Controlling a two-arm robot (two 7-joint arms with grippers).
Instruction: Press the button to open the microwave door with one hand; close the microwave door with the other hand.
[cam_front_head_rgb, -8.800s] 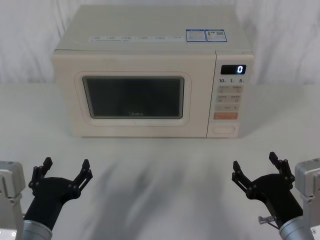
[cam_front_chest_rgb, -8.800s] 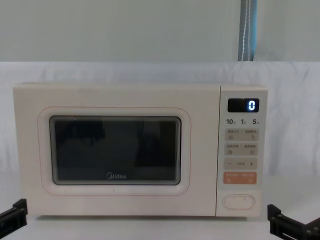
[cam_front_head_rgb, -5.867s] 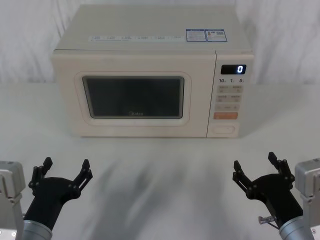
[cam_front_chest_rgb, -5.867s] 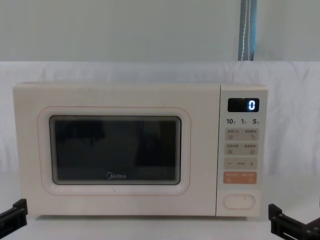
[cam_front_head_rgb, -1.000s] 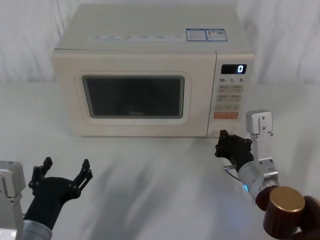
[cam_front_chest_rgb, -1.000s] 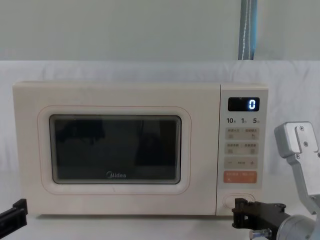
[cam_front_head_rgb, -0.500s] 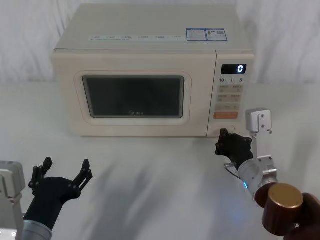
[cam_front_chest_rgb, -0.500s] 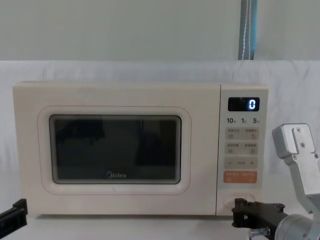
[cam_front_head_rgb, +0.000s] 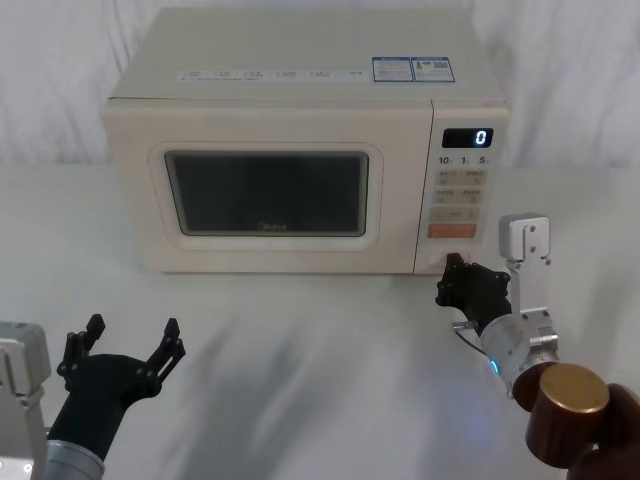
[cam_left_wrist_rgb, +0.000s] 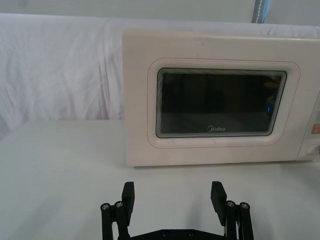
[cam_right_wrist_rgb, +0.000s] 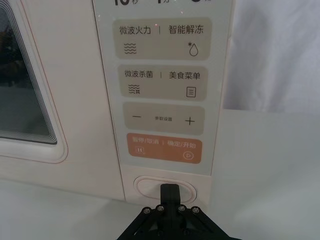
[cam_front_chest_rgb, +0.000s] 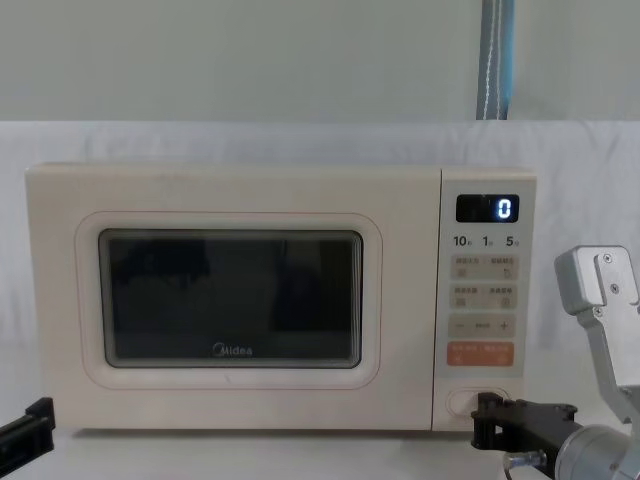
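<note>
My right wrist view shows the black right gripper (cam_right_wrist_rgb: 169, 192), jaws closed, tip on the wide cream pill-shaped button (cam_right_wrist_rgb: 150, 186); head view shows the left gripper (cam_front_head_rgb: 128, 342) spread wide.

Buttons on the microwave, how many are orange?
1. The orange key sits on the microwave control panel, just above the wide cream button, where the right gripper is. None seems hidden.
</note>
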